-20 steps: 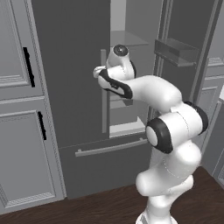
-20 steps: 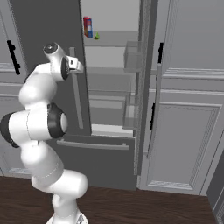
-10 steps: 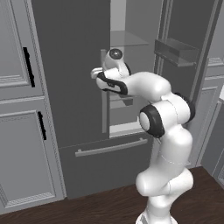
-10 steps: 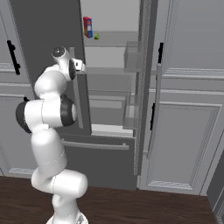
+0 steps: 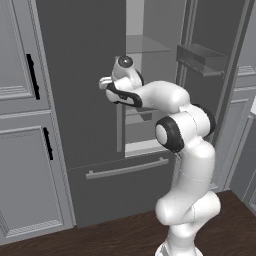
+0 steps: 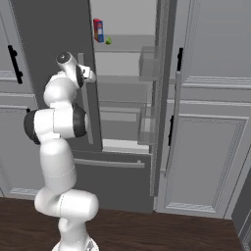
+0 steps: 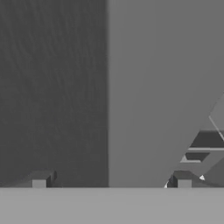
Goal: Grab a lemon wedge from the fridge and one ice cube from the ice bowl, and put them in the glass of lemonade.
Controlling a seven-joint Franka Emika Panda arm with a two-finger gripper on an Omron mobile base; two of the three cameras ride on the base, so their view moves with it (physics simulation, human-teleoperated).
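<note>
Both base views look forward and slightly down from behind the arm at the fridge [image 5: 90,100], the left one from its left, the right one from its right. They share the open fridge [image 6: 122,98] interior and the drawer below. The hand view sits very close to what seems to be the fridge [image 7: 52,87] door edge.

A kitchen: tall open fridge [image 6: 122,88] flanked by grey panelled cabinets [image 6: 206,108].
</note>
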